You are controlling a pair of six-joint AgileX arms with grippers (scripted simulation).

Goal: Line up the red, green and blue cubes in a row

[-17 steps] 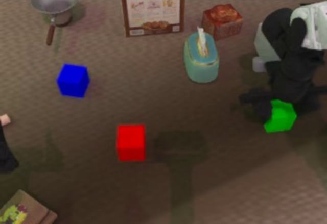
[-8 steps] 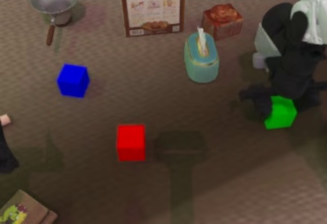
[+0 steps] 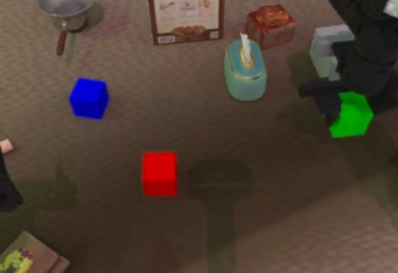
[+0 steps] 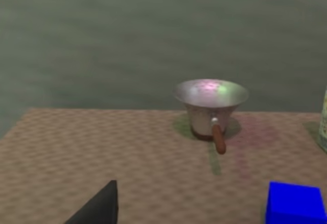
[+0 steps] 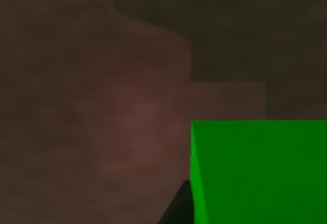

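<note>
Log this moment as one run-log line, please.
right gripper: shut on green cube, lifted, table right | left arm: parked at left edge | red cube, blue cube: on table, apart

The blue cube (image 3: pixel 89 97) sits toward the table's left, in front of the pan (image 3: pixel 66 2) at the back left corner. The red cube (image 3: pixel 159 173) lies nearer the middle, closer to the front. The green cube (image 3: pixel 351 114) is far right, seemingly raised in the right gripper (image 3: pixel 336 102), beside the grey block (image 3: pixel 326 49). The tissue box (image 3: pixel 245 69) stands between carton (image 3: pixel 185 7) and green cube.
</note>
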